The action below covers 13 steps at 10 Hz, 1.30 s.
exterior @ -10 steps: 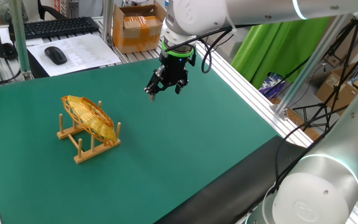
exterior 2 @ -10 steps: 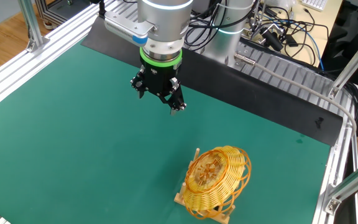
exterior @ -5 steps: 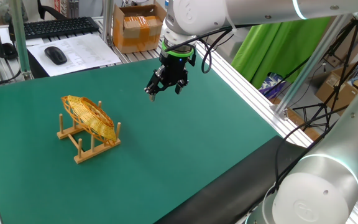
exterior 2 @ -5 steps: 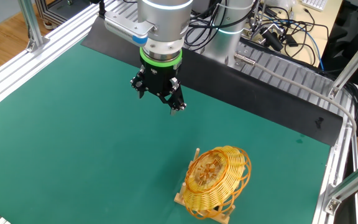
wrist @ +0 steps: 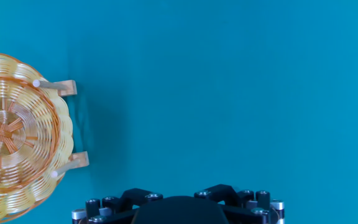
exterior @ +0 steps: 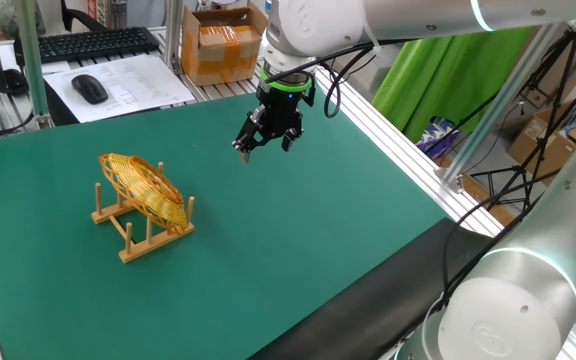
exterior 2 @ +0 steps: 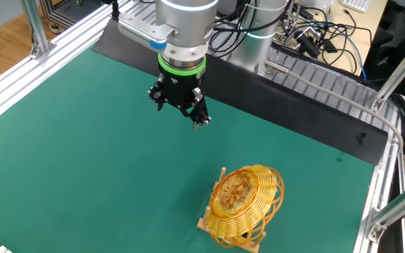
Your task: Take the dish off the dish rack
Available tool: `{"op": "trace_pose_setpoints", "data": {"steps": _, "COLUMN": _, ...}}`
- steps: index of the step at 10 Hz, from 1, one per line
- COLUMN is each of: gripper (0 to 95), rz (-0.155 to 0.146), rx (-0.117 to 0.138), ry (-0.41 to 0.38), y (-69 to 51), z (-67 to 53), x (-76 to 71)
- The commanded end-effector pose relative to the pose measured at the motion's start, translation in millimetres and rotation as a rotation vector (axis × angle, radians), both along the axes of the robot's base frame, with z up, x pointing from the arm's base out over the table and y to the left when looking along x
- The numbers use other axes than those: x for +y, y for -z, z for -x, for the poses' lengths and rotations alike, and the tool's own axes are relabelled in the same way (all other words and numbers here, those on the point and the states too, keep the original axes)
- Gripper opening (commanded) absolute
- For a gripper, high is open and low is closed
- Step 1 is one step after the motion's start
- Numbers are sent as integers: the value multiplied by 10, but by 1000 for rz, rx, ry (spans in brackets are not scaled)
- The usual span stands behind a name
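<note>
**Dish seated in rack; gripper clear**

The dish (exterior: 144,189) stands tilted on edge between the pegs of the rack (exterior: 138,232), on the green tabletop (exterior: 298,230). The gripper (exterior: 265,140) hangs above the tabletop, well apart from the rack. It holds nothing; how far the jaws stand open cannot be told. Beyond the tabletop edge sit a keyboard (exterior: 96,42), mouse (exterior: 89,88) and cardboard box (exterior: 221,42).

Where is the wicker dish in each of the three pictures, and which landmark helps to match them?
One fixed view: the dish is left of centre, leaning in the wooden rack.
The other fixed view: the dish is at the bottom, right of centre.
Hand view: the dish is at the left edge, partly cut off.
Shared landmark: the rack's wooden rails under the dish, on the green mat.
</note>
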<state>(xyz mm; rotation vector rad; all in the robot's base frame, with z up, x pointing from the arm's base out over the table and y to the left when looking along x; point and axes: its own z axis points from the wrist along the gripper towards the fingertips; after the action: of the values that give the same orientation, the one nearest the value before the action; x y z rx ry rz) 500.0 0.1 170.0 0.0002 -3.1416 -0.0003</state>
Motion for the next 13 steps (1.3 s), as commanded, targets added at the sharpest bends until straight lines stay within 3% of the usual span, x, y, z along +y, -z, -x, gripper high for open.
{"op": "trace_pose_setpoints", "data": {"steps": 1, "gripper": 0, "rz": -17, "rx": 4, "ry": 162, "y": 3, "z": 0, "x": 0}}
{"op": "trace_pose_setpoints", "data": {"steps": 5, "gripper": 0, "rz": -9, "rx": -4, "ry": 185, "y": 118, "z": 222, "x": 36}}
{"op": "trace_pose_setpoints", "data": {"steps": 13, "gripper": 0, "rz": -19, "rx": -2, "ry": 215, "y": 17, "z": -66, "x": 114}}
